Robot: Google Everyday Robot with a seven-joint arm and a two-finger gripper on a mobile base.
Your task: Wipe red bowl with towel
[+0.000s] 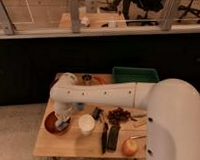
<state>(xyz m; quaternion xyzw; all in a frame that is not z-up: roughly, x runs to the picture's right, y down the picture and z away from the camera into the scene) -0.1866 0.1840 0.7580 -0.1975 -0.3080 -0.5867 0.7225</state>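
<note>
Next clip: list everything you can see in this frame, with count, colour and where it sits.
table: one, light wood, centre of the view
red bowl: one, red-brown, front left part of the table
white cup: one, white, just right of the red bowl
green bin: one, green, back right of the table
apple: one, red and yellow, front right
black utensils: about two, black, lying left of the apple
dark cluster: one, dark red, mid table; kind unclear
towel: cannot be made out
arm: one, white, reaching across the table from the right
gripper: one, pale, down at the red bowl
</note>
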